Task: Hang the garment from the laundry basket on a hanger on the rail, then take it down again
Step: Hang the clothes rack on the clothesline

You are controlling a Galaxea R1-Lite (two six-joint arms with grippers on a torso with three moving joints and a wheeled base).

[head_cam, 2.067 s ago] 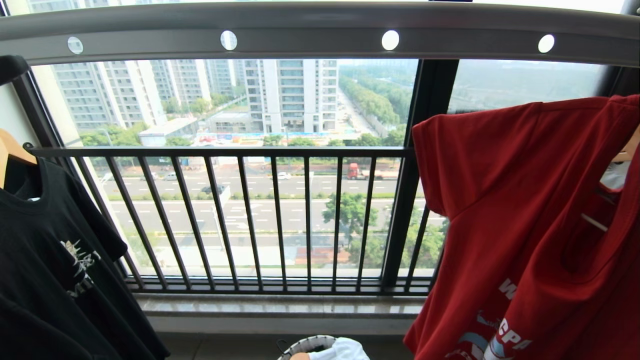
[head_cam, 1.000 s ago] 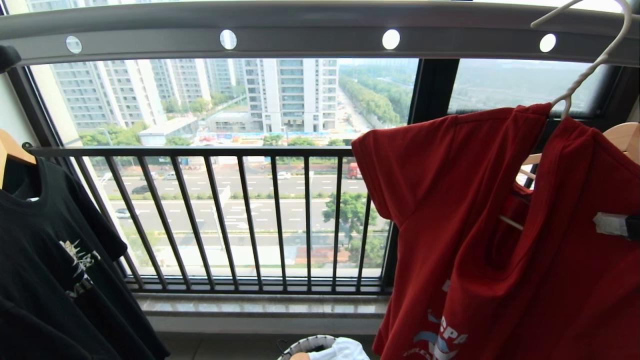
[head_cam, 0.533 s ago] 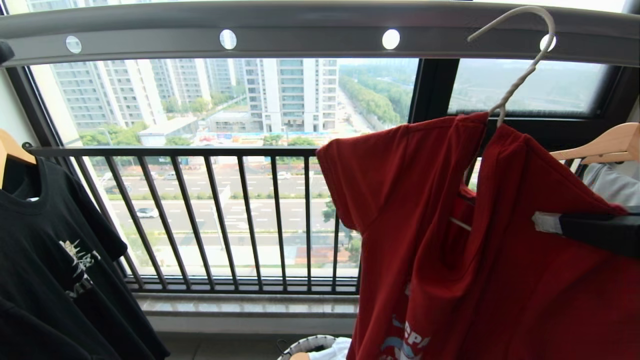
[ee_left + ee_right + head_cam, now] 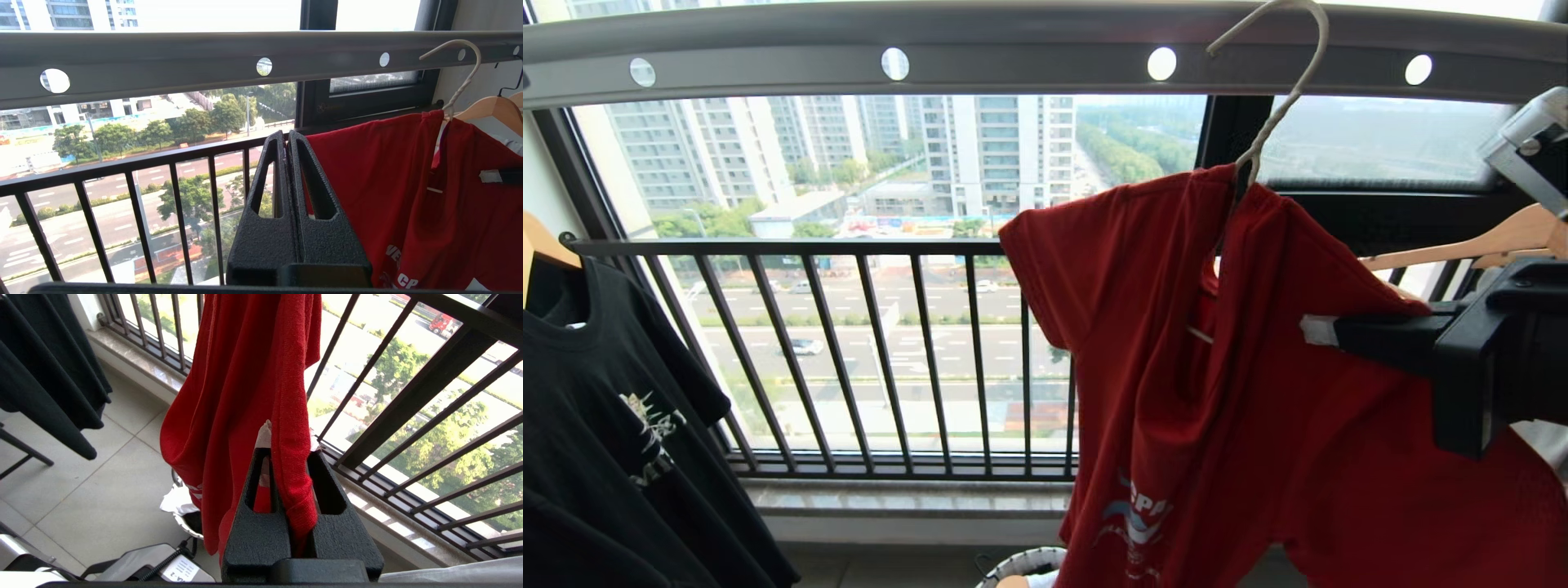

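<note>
Reading the print first: on the red garment (image 4: 1258, 392) I can make out only broken white letters low on the chest — "CPA" above a blue-and-white graphic in the head view, "VE" and "CP" in the left wrist view. The black T-shirt (image 4: 613, 425) at my left carries a pale print too small for me to read. A white label with dark lines of text sits on grey equipment low in the right wrist view; I cannot read it.

My right tool (image 4: 1319, 329) comes in level from the right side of the head view, its black fingers pointing toward the left, a pale taped tip showing. In the right wrist view it is clamped on a fold of the red cloth, the fabric squeezed between the two fingers. The garment hangs on the cream hanger (image 4: 1278, 73), held up by this grip, with the hanger's hook crossing in front of the rail (image 4: 1013, 49) between two of the round holes — whether the hook touches the bar I cannot tell.

My left tool (image 4: 286, 171) shows only in its own wrist view: fingers pressed together, nothing between them, pointing toward the window railing (image 4: 890, 351) just beside the garment's sleeve.

Below, the laundry basket (image 4: 1021, 563) peeks in at the bottom edge, under the garment's hem. A wooden hanger (image 4: 1494, 241) sits behind my right arm.
</note>
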